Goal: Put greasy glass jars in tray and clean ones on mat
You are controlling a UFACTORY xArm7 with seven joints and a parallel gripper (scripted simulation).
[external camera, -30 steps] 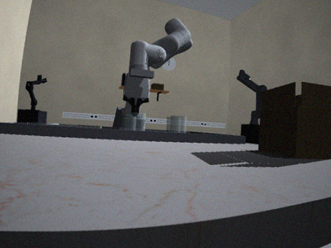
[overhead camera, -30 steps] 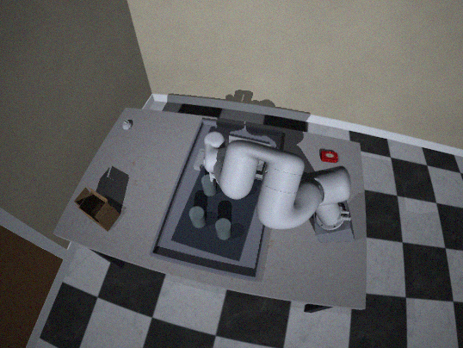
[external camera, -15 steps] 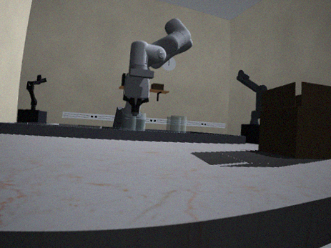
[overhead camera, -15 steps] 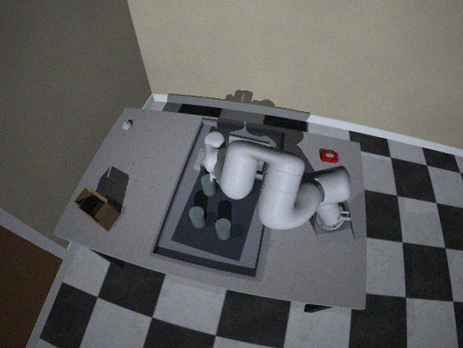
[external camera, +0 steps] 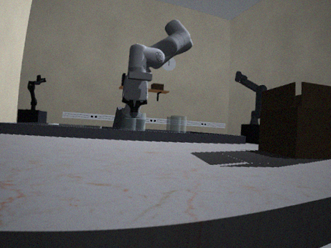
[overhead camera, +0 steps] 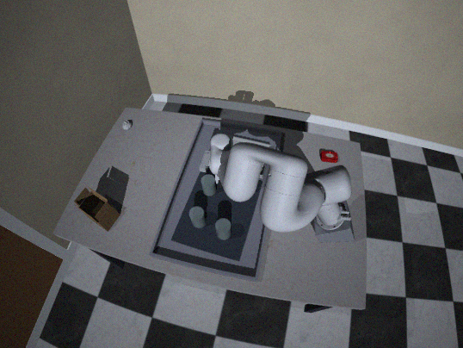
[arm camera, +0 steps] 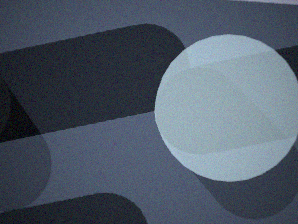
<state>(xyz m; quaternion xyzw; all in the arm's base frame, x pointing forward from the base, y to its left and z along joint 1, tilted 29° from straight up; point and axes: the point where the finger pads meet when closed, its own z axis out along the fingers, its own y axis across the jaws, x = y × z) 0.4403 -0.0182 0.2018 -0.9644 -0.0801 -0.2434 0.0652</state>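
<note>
A pale green glass jar stands on the dark mat beside my gripper. Two more jars, one to the left and one to the right, stand nearer the mat's front edge. In the exterior view, jars show in two groups. My gripper is shut and empty, its tips low by the left group; whether they touch a jar cannot be told. One round jar top fills the right of the wrist view. A pale-edged object, perhaps the tray, is mostly hidden by the arm.
A low dark rim surrounds the mat. An open brown box stands at the table's left. A red object lies at the back right, and a small pale object at the back left. The arm spans the right half.
</note>
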